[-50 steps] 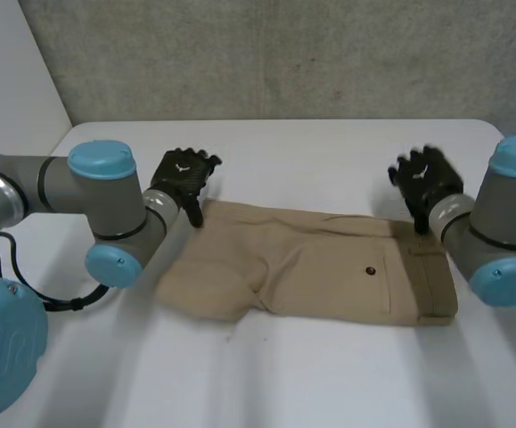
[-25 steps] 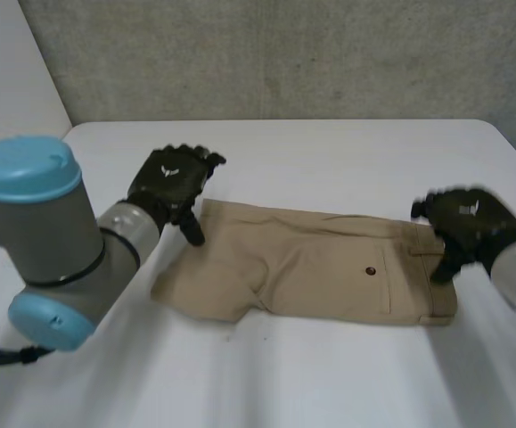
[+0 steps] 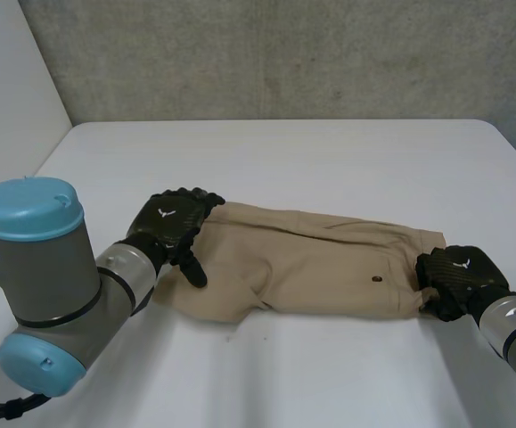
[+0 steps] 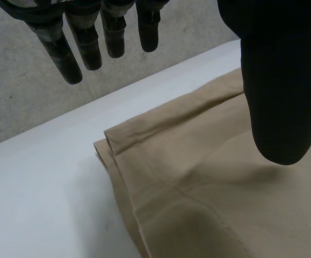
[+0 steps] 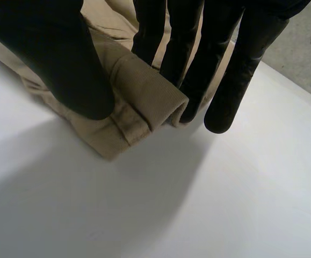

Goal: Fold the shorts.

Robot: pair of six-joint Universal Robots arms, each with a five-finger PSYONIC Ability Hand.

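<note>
**Soft cloth, best taken by its seams**

The beige cloth shorts (image 3: 311, 267) lie flat midway on the white table (image 3: 329, 152), with the waistband (image 3: 424, 242) toward its right edge. The cloth looks light and limp, so thick seams and corners should give the best hold. The right wrist view reveals the black right hand (image 5: 53, 54) pinching the waistband between thumb and fingers. The left wrist view shows the black left hand (image 4: 284, 80) with straight fingers (image 4: 91, 45), holding nothing, above the hem corner (image 4: 108, 141).

White table (image 3: 329, 152), rounded far corners; rough grey concrete wall (image 3: 284, 53) behind; plain white panel (image 3: 8, 89) at left.
</note>
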